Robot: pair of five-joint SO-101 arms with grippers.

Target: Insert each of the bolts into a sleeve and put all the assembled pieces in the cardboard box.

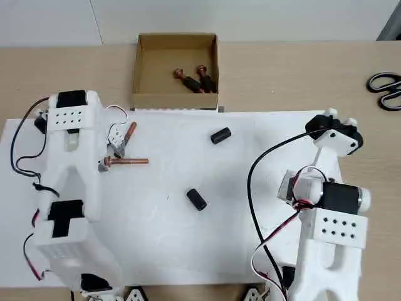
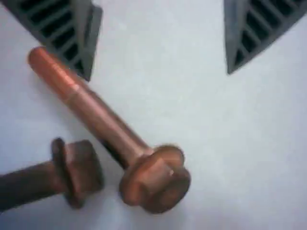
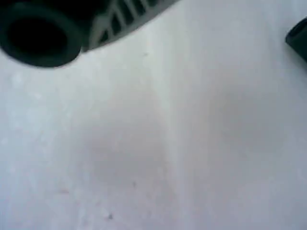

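Observation:
Two copper bolts lie on the white sheet by my left gripper (image 1: 116,147): one slanted (image 1: 130,133), one lying level (image 1: 125,162). In the left wrist view my gripper (image 2: 158,45) is open, and the near bolt (image 2: 105,124) has its shaft tip beside one dark finger (image 2: 62,33). The second bolt's head (image 2: 72,175) lies next to it. Two black sleeves (image 1: 220,135) (image 1: 196,199) rest mid-sheet. The cardboard box (image 1: 139,69) holds two assembled pieces (image 1: 188,81) (image 1: 205,78). My right gripper (image 1: 289,186) hangs over the sheet's right part. A black hollow round piece (image 3: 38,33) sits close to its camera.
Scissors (image 1: 385,88) lie on the wooden table at the far right. A black cable (image 1: 250,175) loops over the sheet beside the right arm. A dark object (image 3: 298,38) shows at the edge of the right wrist view.

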